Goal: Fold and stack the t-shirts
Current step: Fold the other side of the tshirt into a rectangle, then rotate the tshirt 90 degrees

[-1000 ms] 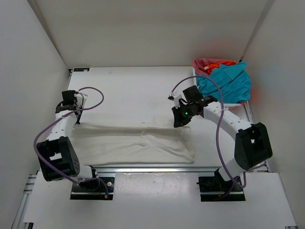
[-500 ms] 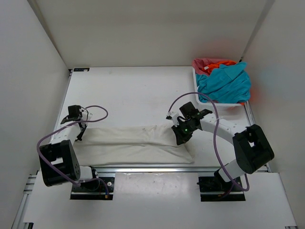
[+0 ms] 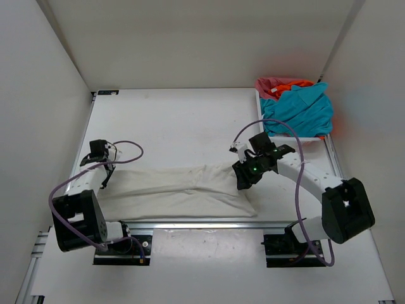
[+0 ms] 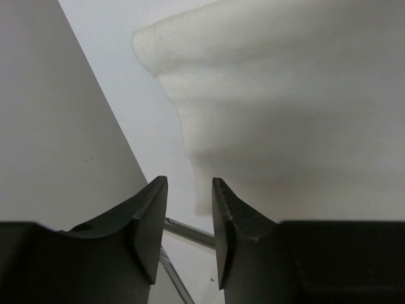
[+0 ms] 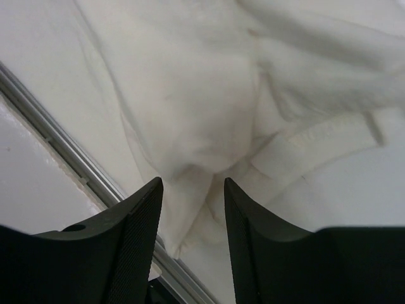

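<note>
A white t-shirt (image 3: 177, 190) lying as a long band on the surface (image 3: 171, 126), left end effector (image 4: 188, 190) and right end effector (image 5: 193, 190) over its ends, both partly open, holding nothing

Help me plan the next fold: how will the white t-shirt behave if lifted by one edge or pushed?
Probably floppy: the white t-shirt lies in soft, rumpled folds, so it would likely sag from any pinch point. Pushed, it would likely bunch up rather than slide whole, as its creases suggest.
</note>
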Controlling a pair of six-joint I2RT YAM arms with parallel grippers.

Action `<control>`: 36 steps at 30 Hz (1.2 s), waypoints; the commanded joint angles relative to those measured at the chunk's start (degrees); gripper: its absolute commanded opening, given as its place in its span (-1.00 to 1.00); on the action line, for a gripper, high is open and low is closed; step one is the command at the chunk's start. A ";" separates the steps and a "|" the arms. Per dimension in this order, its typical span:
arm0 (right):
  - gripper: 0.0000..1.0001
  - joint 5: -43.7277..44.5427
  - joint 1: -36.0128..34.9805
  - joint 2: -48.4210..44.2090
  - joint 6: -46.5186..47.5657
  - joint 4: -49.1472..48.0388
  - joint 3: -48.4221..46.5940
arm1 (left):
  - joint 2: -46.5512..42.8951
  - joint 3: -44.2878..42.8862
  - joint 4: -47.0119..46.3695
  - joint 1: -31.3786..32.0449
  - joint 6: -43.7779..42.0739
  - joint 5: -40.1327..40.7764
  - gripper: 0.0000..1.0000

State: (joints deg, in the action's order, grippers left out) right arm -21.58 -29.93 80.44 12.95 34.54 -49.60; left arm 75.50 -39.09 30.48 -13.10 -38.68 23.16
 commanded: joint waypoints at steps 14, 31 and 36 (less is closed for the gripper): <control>-0.04 9.89 8.22 3.40 -8.73 -4.05 -6.91 | -4.33 -2.92 -0.24 -1.22 1.84 2.32 0.10; 0.27 14.20 9.89 17.28 -19.89 -7.04 -13.15 | 15.11 -10.65 -11.94 -3.42 9.23 1.19 0.39; 0.11 16.84 10.77 22.46 -21.21 -5.98 -15.51 | 18.09 -10.22 -12.02 -2.63 10.81 0.74 0.34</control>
State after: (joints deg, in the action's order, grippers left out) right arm -6.94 -19.90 100.60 -6.04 28.53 -61.91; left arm 92.62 -48.14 20.01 -16.34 -29.74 24.56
